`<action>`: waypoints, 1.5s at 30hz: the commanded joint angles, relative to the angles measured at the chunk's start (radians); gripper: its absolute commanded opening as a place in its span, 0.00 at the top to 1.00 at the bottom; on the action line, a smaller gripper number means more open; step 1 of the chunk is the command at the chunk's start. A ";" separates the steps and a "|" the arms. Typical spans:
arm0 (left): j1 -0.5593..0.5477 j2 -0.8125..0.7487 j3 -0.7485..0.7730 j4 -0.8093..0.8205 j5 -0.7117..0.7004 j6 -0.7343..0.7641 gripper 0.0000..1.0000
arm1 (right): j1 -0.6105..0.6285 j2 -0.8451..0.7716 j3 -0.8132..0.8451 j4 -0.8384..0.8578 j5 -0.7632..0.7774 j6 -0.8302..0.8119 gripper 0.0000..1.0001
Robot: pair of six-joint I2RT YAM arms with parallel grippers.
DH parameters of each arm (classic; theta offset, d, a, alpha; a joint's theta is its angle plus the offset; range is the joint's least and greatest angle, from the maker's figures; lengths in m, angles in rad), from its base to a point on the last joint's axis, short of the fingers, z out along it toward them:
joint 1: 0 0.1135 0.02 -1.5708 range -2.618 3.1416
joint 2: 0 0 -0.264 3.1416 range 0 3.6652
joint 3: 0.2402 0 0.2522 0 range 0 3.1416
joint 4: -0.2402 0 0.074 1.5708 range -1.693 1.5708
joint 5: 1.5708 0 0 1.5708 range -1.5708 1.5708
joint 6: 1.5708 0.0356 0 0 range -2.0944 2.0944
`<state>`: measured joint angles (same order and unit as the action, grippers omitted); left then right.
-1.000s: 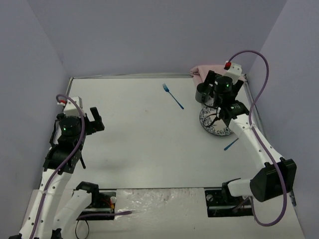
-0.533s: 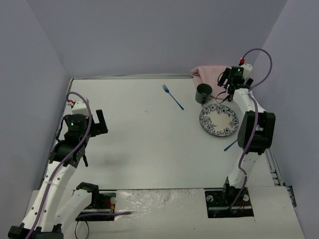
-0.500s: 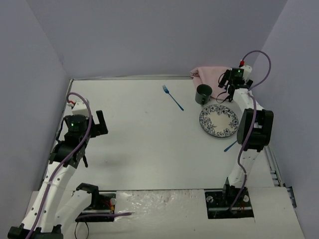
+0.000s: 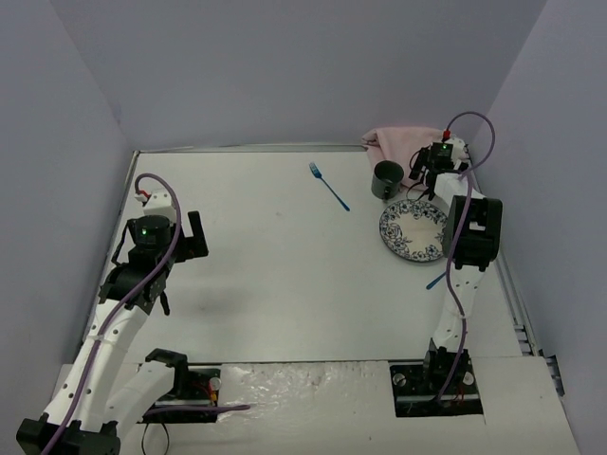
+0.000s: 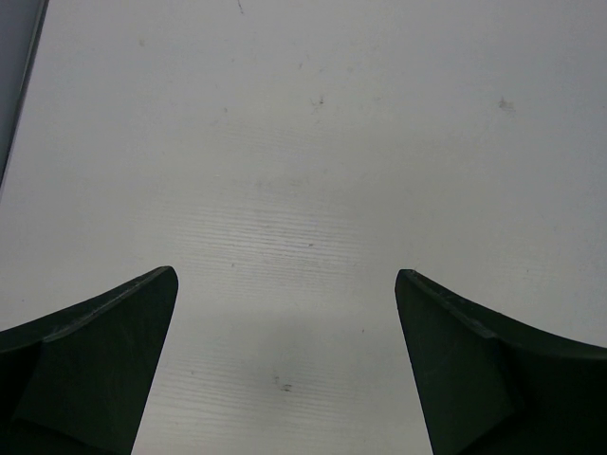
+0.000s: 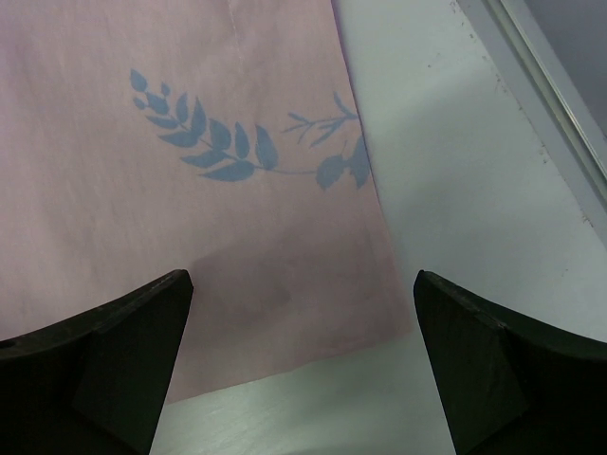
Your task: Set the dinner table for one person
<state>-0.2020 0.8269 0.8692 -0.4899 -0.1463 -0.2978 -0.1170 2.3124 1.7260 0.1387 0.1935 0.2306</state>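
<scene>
The white tabletop (image 4: 275, 265) fills the whole space between the pale walls, in front of the two arm bases. A thin metal edge strip (image 6: 550, 104) runs along its side.

The left arm (image 4: 142, 275) stands over the left part of the tabletop, well apart from all the dishes. In the left wrist view we see the left jaws spread wide. The two dark fingers (image 5: 85, 370) are far from each other, and between them is only bare white surface with some small specks. They hold nothing.

The right arm (image 4: 465, 237) reaches to the far right corner. There the right jaws hang over the pink cloth (image 6: 190, 142), which has a blue leaf sprig (image 6: 237, 152) stitched on it. These jaws are also fully spread and have nothing in them. One finger (image 6: 95, 370) shows above the cloth, and the other is above the white surface beside the edge of the cloth. We cannot tell if the fingers touch the cloth.

A dark mug (image 4: 386, 177) stands just beside the cloth, toward the near side. A plate (image 4: 414, 230) with blue pattern lies near the mug, closer to the arm bases. A blue fork (image 4: 329, 185) lies slanted to the left of the mug, apart from it. A second blue utensil (image 4: 436, 279) lies on the near side of the plate, partly hidden by the right arm, so we cannot say what kind it is.
</scene>
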 commanded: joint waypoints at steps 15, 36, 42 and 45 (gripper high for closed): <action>0.000 0.007 0.031 0.024 0.001 0.009 0.03 | -0.048 0.031 -0.043 0.001 -0.075 0.073 0.16; 0.001 0.015 0.034 0.019 -0.002 0.011 0.03 | -0.046 -0.121 0.187 0.024 -0.097 -0.008 1.00; 0.001 0.018 0.034 0.020 0.001 0.011 0.03 | -0.036 -0.163 0.172 0.118 -0.153 0.046 1.00; 0.000 0.015 0.033 0.020 0.001 0.011 0.03 | -0.015 -0.162 0.128 0.152 -0.152 0.038 1.00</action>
<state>-0.2020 0.8420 0.8692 -0.4984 -0.1463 -0.2955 -0.1549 2.2301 1.8561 0.1779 0.0627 0.2553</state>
